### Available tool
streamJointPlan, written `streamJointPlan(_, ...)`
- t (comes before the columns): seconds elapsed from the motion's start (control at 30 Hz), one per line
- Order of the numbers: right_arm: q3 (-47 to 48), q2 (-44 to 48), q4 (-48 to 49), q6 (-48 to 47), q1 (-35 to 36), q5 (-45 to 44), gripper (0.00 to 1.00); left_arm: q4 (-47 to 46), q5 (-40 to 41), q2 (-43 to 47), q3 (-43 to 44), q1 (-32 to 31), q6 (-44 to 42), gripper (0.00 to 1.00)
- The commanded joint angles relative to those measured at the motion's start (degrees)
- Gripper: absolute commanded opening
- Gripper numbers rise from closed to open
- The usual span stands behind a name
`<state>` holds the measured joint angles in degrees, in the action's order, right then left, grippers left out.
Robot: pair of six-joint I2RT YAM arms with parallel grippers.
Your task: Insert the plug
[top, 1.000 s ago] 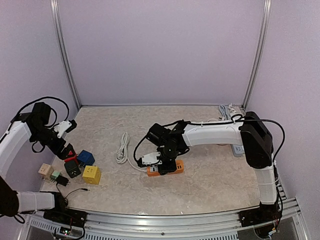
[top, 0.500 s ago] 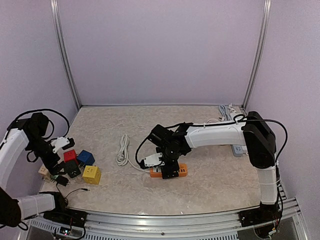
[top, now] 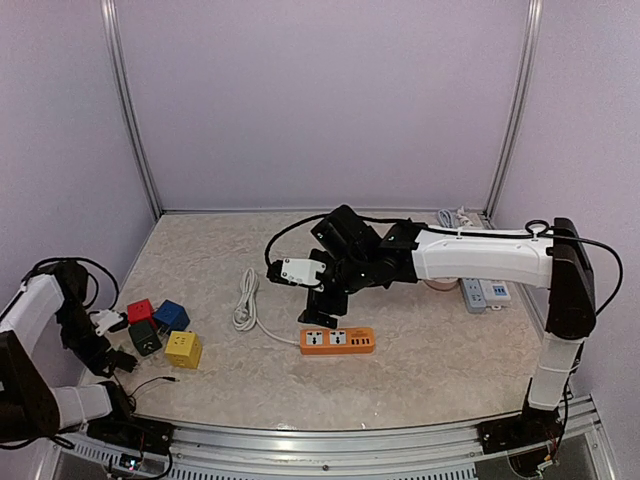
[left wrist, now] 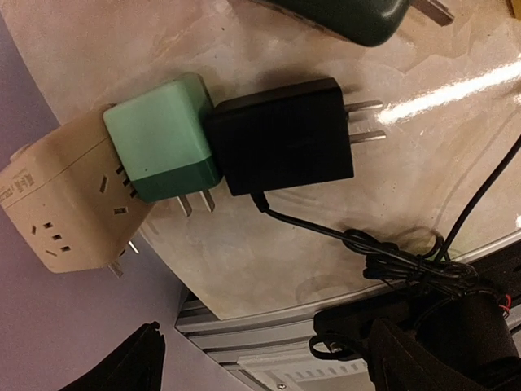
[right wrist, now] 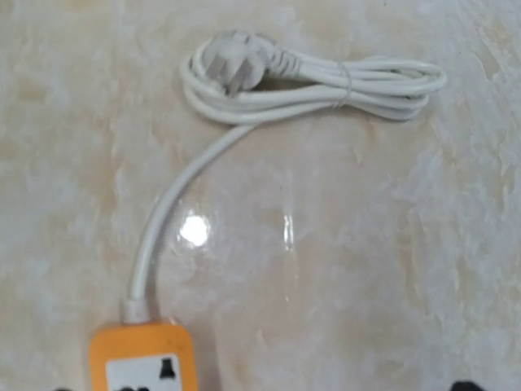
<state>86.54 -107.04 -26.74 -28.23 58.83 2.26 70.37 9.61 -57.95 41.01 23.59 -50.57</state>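
One black plug (left wrist: 281, 134) lies flat at the worktop's (top: 200, 260) left near edge. Its prongs are bare and its back touches a green cube (left wrist: 163, 138), which itself rests against a beige cube (left wrist: 69, 204). This is probably the plug to insert, though the white cord's (right wrist: 326, 85) own plug is another candidate.

The orange strip (top: 338, 341) lies mid-worktop, well apart from the black plug, and none of its sockets has anything in it. So nothing is inserted yet: the pickup, the carry and the push-in all appear to be left.

The left fingers (left wrist: 122, 366) hang above the black plug, spread wide, holding nothing and touching nothing. The right fingers (top: 320, 308) hover above the strip's left end and clear of it. Only their tips show at the bottom corners of the wrist view, far apart, so they look open and empty.
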Motion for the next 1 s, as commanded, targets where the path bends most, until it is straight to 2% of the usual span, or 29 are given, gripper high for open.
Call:
streamJointPlan(0.0,2.8,-1.8,1.0,6.5,0.6,1.5,0.99,-9.9,-0.6,-2.8,-1.9,0.8,2.3,0.74)
streamJointPlan(0.03,3.5,-2.3,1.0,7.2,0.7,1.7,0.99,-10.8,-1.5,-5.5,-1.1,0.9,3.8,0.67)
streamJointPlan(0.1,4.5,-3.1,1.2,8.2,1.2,1.7,0.99,-13.1,-3.1,-9.0,-0.1,1.1,5.4,0.62)
streamJointPlan(0.27,5.3,-3.9,0.8,8.3,2.4,0.3,0.99,-19.8,-1.6,-16.8,0.4,1.2,8.4,0.61)
streamJointPlan(0.4,5.3,-4.0,0.5,8.0,2.5,0.4,0.99,-22.4,-2.2,-19.9,1.1,1.4,8.6,0.62)
streamJointPlan(0.6,6.2,-4.8,0.2,7.6,2.5,0.5,0.99,-21.4,-5.6,-26.1,2.7,1.4,9.3,0.59)
streamJointPlan(0.73,6.2,-5.0,-0.2,7.6,2.6,-0.1,0.99,-18.9,-9.1,-26.2,1.3,1.3,7.3,0.53)
streamJointPlan(0.97,5.4,-4.3,0.6,8.1,2.8,-0.2,0.99,-18.4,-8.7,-22.8,-1.5,1.3,5.0,0.51)
